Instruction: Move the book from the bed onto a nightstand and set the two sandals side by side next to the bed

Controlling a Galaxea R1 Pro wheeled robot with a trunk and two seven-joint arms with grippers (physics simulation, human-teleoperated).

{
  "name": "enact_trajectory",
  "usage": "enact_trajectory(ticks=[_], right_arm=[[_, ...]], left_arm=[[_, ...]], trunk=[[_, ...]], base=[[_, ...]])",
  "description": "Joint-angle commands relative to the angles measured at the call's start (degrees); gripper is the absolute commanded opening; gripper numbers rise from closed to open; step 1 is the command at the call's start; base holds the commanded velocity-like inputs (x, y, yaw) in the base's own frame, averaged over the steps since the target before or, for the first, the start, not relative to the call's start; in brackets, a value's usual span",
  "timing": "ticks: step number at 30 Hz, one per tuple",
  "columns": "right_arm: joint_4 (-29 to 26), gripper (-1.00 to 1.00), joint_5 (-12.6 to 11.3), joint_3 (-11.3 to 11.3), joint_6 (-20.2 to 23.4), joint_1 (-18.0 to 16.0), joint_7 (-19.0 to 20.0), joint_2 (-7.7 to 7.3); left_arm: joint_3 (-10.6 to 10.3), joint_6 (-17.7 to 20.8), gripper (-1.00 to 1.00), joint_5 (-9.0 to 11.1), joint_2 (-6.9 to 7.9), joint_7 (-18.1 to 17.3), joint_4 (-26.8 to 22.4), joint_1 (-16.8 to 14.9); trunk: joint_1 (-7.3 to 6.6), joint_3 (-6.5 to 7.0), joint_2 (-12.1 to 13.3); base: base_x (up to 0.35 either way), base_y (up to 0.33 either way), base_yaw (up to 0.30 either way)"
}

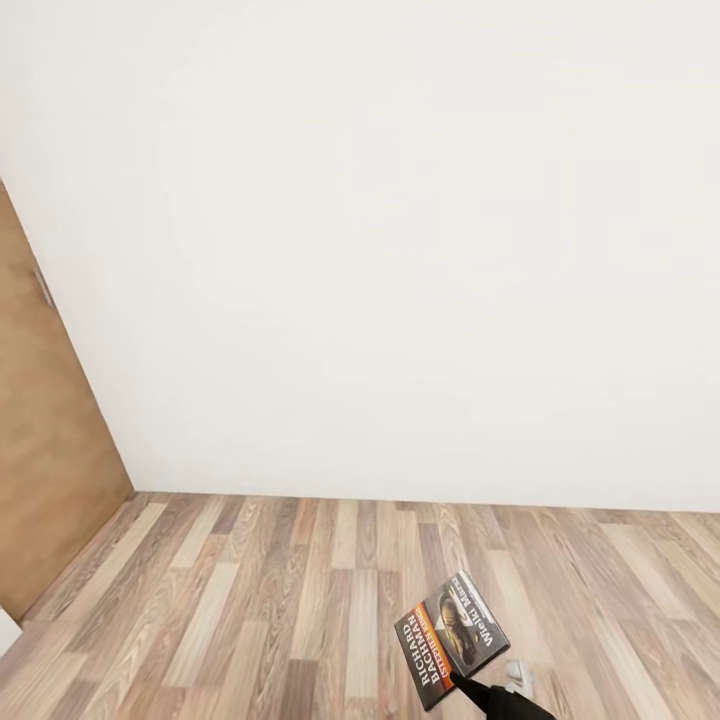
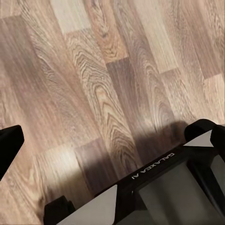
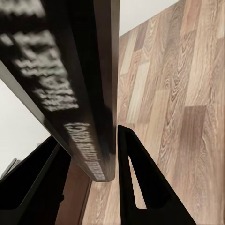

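Note:
The book (image 1: pixel 452 635), a thin dark paperback with white "RICHARD BACHMAN" lettering and an orange band, hangs tilted above the floor at the lower right of the head view. My right gripper (image 1: pixel 466 684) is shut on its lower edge. In the right wrist view the book (image 3: pixel 70 79) runs edge-on between the two black fingers (image 3: pixel 136 178), and the right gripper (image 3: pixel 101 161) is clamped on it. A dark piece that may be a left finger (image 2: pixel 9 146) pokes in at the edge of the left wrist view. The bed, nightstand and sandals are out of view.
A plain white wall (image 1: pixel 380 250) stands ahead, meeting the brown wood-plank floor (image 1: pixel 260 600). A brown wooden door (image 1: pixel 40 470) is at the left. The left wrist view looks down on floor planks (image 2: pixel 93 84) and my dark base marked "GALAXEA AI" (image 2: pixel 159 187).

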Motion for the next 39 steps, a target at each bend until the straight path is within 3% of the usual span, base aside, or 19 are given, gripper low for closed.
enact_trajectory(ticks=[1,39], right_arm=[[0.05,-1.0,0.52,-0.6,-0.48,-0.05,0.1,0.01],[0.05,-1.0,0.52,-0.6,-0.46,-0.05,0.15,-0.01]], left_arm=[[-0.2,-0.58,1.0,-0.6,0.02,0.08,0.05,-0.04],[-0.2,-0.58,1.0,-0.58,0.02,0.08,0.04,-0.04]], trunk=[[0.03,-0.06,-0.03],[0.03,-0.06,-0.03]], base=[[0.32,-0.06,0.0],[0.32,-0.056,0.0]])
